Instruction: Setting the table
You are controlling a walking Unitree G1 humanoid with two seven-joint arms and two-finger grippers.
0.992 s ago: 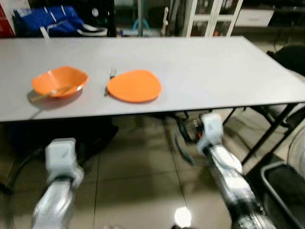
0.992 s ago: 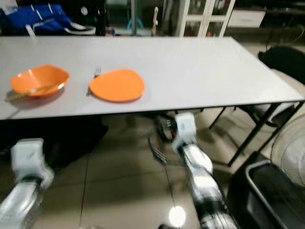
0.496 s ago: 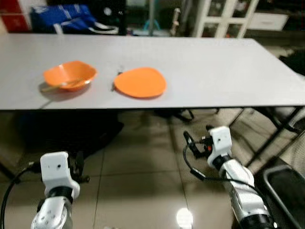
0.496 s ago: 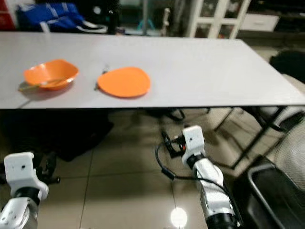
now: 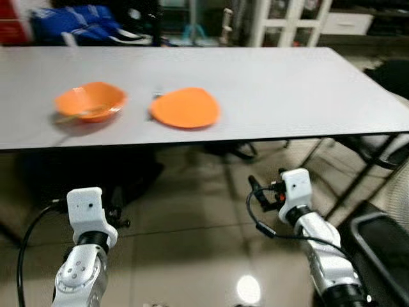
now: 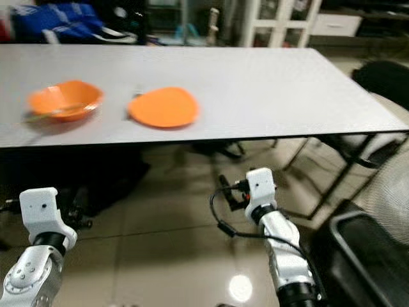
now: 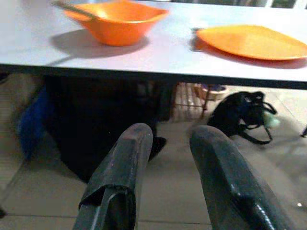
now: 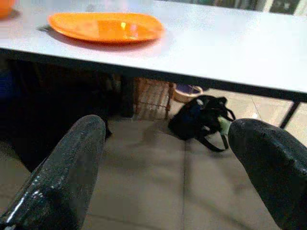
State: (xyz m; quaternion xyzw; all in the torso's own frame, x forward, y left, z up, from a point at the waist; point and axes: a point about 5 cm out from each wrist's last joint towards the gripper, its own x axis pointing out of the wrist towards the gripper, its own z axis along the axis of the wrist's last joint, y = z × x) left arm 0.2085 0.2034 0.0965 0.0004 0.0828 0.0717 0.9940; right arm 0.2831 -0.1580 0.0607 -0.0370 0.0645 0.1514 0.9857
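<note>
Orange bowl [image 5: 90, 102] and orange plate [image 5: 185, 107] on grey table [image 5: 287, 83]; left gripper [image 7: 165, 158] seemingly narrowly parted, right gripper [image 8: 168, 158] spread wide, both empty.

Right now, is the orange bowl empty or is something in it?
Not empty. The orange bowl sits upright on the grey table with a thin utensil resting inside, its handle sticking out over the rim. Any food: cannot tell.
</note>
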